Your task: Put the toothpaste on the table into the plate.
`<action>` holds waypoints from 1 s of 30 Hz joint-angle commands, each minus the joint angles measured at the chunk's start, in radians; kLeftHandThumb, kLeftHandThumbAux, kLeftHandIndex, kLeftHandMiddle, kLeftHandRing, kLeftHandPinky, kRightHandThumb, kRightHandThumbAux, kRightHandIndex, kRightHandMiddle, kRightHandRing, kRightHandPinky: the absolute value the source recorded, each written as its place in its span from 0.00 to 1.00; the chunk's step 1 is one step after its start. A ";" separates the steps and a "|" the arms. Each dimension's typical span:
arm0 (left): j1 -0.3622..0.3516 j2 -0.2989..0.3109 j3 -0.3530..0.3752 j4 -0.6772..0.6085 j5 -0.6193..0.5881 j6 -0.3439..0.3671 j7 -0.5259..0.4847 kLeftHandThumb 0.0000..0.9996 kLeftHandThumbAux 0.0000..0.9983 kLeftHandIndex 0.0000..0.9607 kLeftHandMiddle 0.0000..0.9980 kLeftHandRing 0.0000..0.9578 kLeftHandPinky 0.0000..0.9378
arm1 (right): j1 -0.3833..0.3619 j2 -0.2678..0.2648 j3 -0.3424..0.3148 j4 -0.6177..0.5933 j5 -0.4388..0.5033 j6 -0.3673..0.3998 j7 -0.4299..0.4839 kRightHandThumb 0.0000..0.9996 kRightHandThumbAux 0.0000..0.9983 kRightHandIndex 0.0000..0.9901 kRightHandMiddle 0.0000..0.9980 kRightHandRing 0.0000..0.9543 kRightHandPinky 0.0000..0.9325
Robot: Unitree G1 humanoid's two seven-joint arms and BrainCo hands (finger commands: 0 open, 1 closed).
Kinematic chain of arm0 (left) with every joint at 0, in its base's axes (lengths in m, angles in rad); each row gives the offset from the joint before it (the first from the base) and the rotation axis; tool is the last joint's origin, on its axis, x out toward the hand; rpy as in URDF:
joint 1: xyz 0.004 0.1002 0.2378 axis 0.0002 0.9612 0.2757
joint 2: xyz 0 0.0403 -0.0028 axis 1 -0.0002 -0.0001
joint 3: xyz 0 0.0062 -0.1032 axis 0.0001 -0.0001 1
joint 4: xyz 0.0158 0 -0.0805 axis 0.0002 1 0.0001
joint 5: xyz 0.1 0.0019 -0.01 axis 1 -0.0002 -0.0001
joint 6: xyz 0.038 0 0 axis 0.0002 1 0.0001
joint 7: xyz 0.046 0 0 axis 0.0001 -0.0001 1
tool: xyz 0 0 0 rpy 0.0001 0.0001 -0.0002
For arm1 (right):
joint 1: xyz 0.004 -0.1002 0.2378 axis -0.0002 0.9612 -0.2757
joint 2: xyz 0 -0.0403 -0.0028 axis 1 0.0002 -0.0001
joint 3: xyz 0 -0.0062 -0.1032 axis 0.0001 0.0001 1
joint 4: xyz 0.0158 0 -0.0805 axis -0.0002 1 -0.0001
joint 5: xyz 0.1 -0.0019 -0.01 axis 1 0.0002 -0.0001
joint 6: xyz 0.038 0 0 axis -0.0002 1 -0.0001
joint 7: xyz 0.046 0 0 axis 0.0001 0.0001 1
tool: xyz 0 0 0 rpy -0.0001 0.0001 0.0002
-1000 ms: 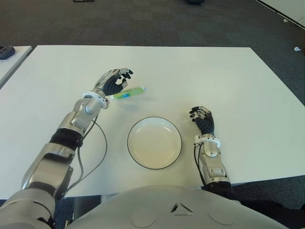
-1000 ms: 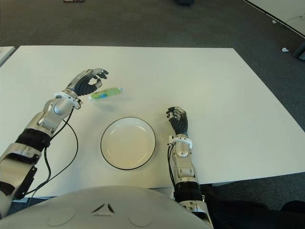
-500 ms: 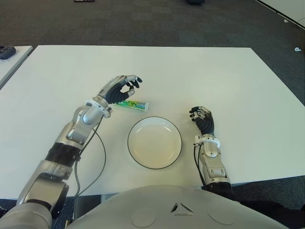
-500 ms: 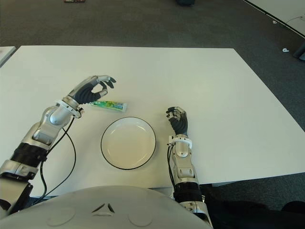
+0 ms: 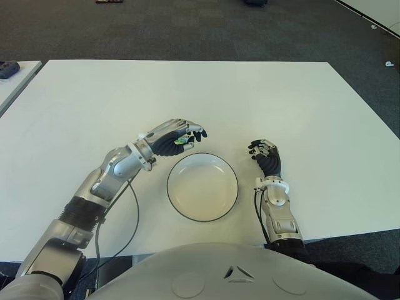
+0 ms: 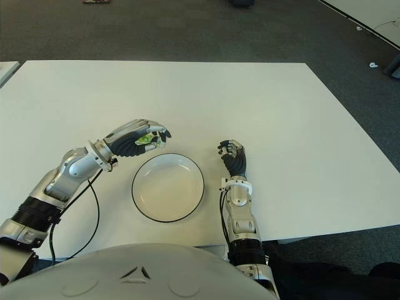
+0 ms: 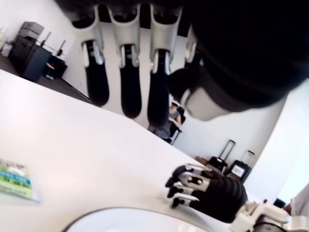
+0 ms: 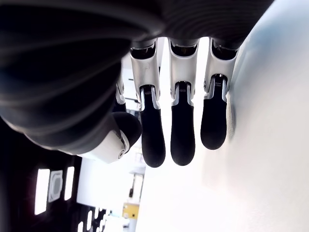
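Note:
The green and white toothpaste tube (image 5: pixel 182 140) lies on the white table (image 5: pixel 300 100) just behind the left rim of the white, dark-edged plate (image 5: pixel 203 187). My left hand (image 5: pixel 181 132) hovers over the tube and hides most of it. In the left wrist view the fingers (image 7: pixel 128 79) are stretched out with nothing in them, and one end of the tube (image 7: pixel 14 179) lies flat on the table beside the plate's rim (image 7: pixel 120 213). My right hand (image 5: pixel 265 155) shows to the right of the plate, holding nothing.
A black cable (image 5: pixel 135 206) loops from my left forearm over the table near the front edge. A second table with a dark object (image 5: pixel 7 67) stands at the far left. Dark carpet lies beyond the table's far edge.
My left hand has moved right and toward me, from behind the tube to directly over it. The tube has shifted closer to the plate. The right hand has not moved.

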 commanded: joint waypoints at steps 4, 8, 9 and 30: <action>0.005 0.033 -0.032 -0.026 0.065 -0.024 -0.049 0.72 0.70 0.46 0.89 0.90 0.90 | 0.006 -0.004 0.005 0.000 -0.010 0.019 0.007 0.71 0.73 0.43 0.49 0.52 0.55; -0.007 0.035 -0.033 -0.007 0.129 -0.011 -0.027 0.72 0.70 0.46 0.89 0.90 0.91 | 0.005 -0.004 0.004 0.003 -0.008 0.015 0.007 0.71 0.73 0.43 0.49 0.52 0.55; -0.020 0.035 -0.034 0.020 0.151 -0.009 -0.013 0.72 0.70 0.46 0.89 0.90 0.90 | 0.005 -0.004 0.004 0.003 -0.008 0.014 0.007 0.71 0.73 0.43 0.49 0.52 0.55; -0.194 0.076 -0.067 0.241 0.522 0.285 0.103 0.64 0.34 0.36 0.43 0.40 0.39 | 0.004 0.000 0.003 0.003 -0.010 0.010 -0.002 0.71 0.73 0.43 0.51 0.53 0.55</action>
